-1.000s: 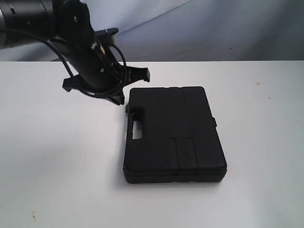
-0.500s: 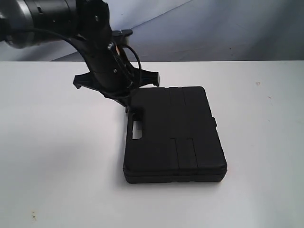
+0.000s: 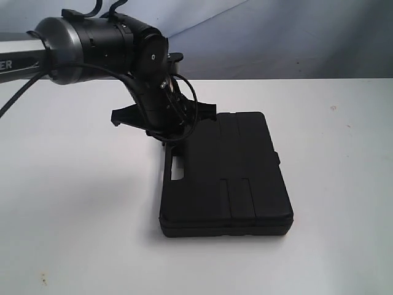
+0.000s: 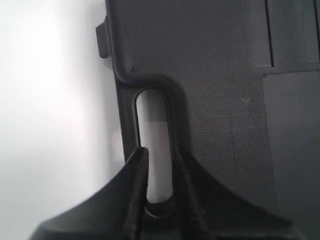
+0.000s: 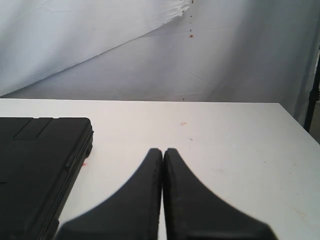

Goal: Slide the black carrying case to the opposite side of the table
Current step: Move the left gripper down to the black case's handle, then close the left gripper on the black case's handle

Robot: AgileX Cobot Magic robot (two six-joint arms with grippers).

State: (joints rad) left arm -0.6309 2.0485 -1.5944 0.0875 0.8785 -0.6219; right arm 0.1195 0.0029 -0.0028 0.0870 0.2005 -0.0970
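Observation:
The black carrying case lies flat on the white table, its handle slot facing left. My left gripper hangs low over the case's far-left corner by the handle. In the left wrist view the left gripper is narrowly open, with the handle slot and the white table showing in the gap between its fingers; the textured case lid fills most of that view. My right gripper is shut with nothing in it, off to the side of the case; it does not show in the exterior view.
A pale cloth backdrop hangs behind the table. The table's side edge and a dark stand show in the right wrist view. Bare tabletop lies to the right of the case.
My left arm has swung right and come down over the case's handle corner. The case has not moved.

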